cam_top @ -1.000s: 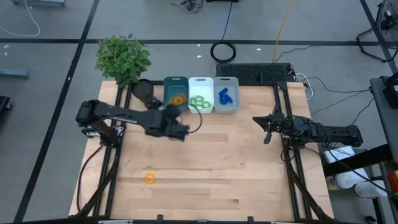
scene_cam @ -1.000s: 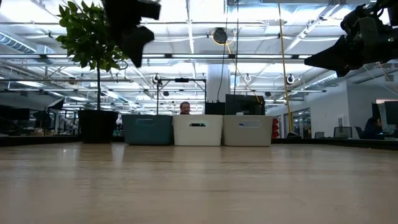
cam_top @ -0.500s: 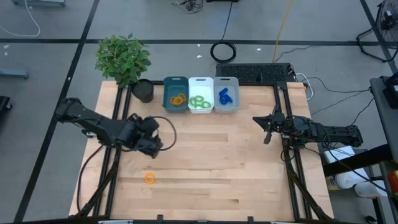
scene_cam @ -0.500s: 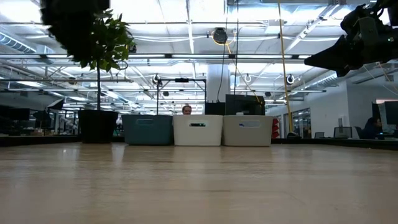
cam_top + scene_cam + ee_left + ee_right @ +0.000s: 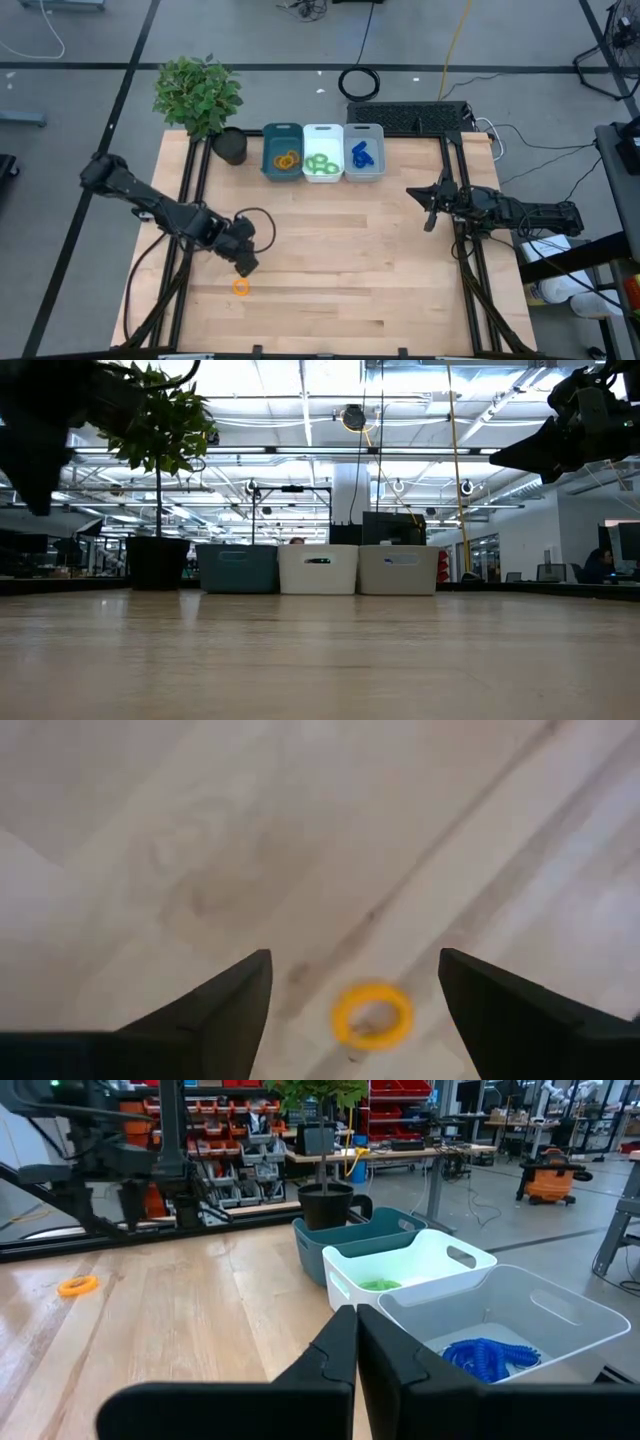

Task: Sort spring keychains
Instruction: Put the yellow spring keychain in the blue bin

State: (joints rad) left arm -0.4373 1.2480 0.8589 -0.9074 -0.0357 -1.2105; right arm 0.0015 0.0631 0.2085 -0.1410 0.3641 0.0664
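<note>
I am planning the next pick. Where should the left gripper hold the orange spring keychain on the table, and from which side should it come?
Come from straight above. The orange spring keychain lies flat on the table as a small ring, alone, so pinch one side of its rim, one finger inside the hole and one outside. The left gripper is open and hovers over it; the right gripper waits shut.

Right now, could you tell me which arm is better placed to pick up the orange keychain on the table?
Left. Its gripper hangs open just by the orange keychain; the right gripper waits shut, far across the table.
</note>
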